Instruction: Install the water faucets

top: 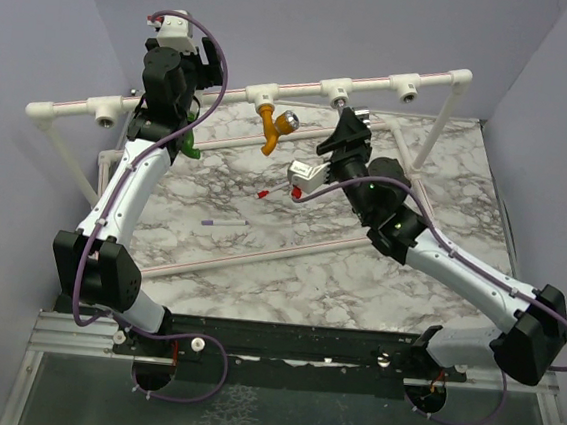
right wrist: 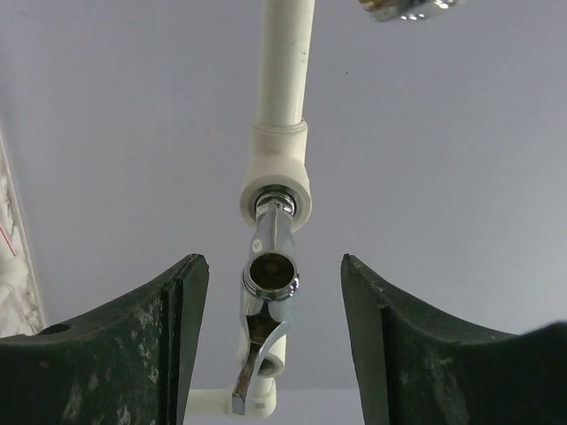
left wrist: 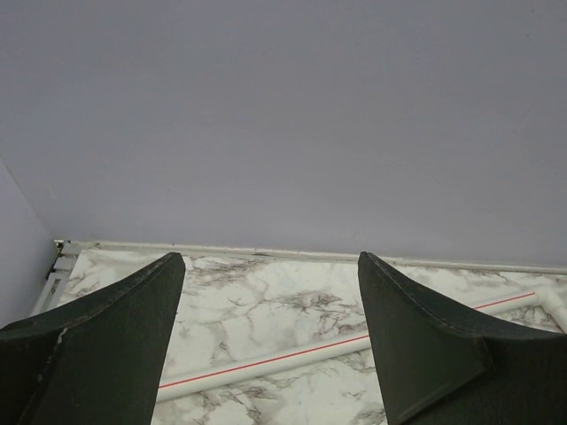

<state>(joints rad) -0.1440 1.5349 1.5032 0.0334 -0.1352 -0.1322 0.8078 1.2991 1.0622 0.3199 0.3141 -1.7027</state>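
Observation:
A grey metal faucet (right wrist: 268, 266) sits with its end in a white tee joint (right wrist: 276, 186) on the raised pipe rail (top: 305, 88). My right gripper (right wrist: 275, 266) straddles it, open, with a gap on each side. In the top view that gripper (top: 348, 120) is just below the rail. A mustard-orange faucet (top: 269, 129) with a silver knob hangs from the tee to its left. A green faucet (top: 190, 147) shows partly behind my left arm. My left gripper (left wrist: 270, 266) is open with the wall and the marble table behind it.
A purple-tipped stick (top: 224, 223) and a red-tipped stick (top: 263, 194) lie on the marble table (top: 308, 275). Tees with bare sockets sit at the rail's left (top: 105, 110) and right (top: 408, 87). Thin white pipes (top: 259, 255) cross the table. Walls close in on three sides.

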